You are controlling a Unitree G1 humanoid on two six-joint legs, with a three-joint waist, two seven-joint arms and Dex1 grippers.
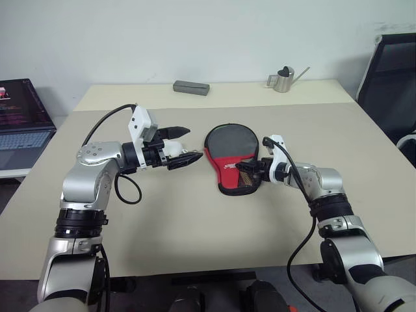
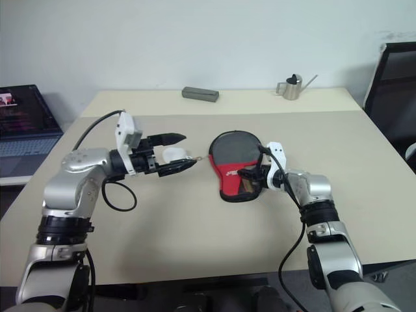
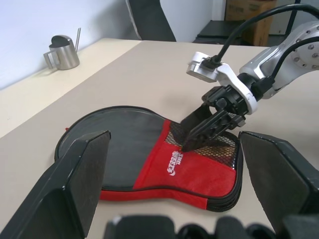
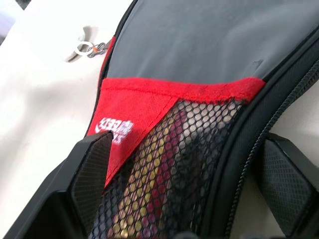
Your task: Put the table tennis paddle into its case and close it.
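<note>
I see the paddle point(image 4: 164, 164) only as red-yellow stripes behind the case's point(image 1: 229, 153) mesh, its blade fully hidden.

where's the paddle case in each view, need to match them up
Left eye view: the case lies centre, just right of middle, on the table.
Right eye view: centre, same spot.
Left wrist view: across the lower middle, beyond that gripper's own fingers.
Right wrist view: close up, grey panel over red and mesh.
Shared landmark: the white lettering on the red panel.
</note>
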